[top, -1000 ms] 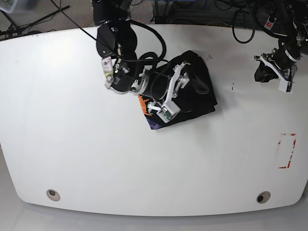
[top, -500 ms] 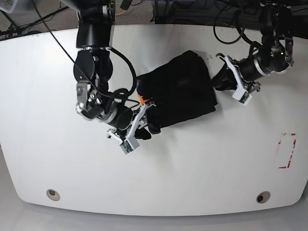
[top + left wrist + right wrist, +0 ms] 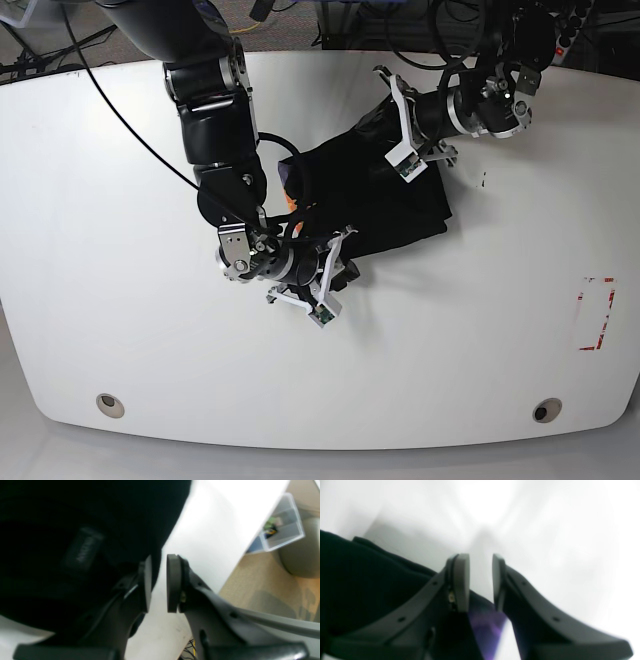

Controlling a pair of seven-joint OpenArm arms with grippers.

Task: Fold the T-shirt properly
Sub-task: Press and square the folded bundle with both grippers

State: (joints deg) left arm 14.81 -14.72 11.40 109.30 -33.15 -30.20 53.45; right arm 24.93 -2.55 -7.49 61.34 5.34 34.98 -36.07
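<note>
The black T-shirt [image 3: 390,205] lies folded into a compact bundle in the middle of the white table [image 3: 120,250]. My right gripper [image 3: 345,268] is at its lower left corner. In the right wrist view the gripper [image 3: 480,580] is blurred, its jaws nearly closed. A purple-tinted corner of the T-shirt [image 3: 357,580] reaches in between the fingers. My left gripper [image 3: 385,135] hovers at the shirt's far edge. In the left wrist view the gripper [image 3: 159,582] shows only a narrow slit with white table behind it, and the T-shirt [image 3: 75,530] lies just to its left.
A red tape rectangle [image 3: 597,313] marks the table's right side. Two round holes [image 3: 110,404] [image 3: 546,410] sit near the front edge. Cables run behind the table. A clear plastic bin [image 3: 282,522] stands on the floor past the table's edge.
The right gripper slid from on top of the shirt to its lower left corner and its jaws closed from wide. The left arm swung in from the table's right side to the shirt's far edge.
</note>
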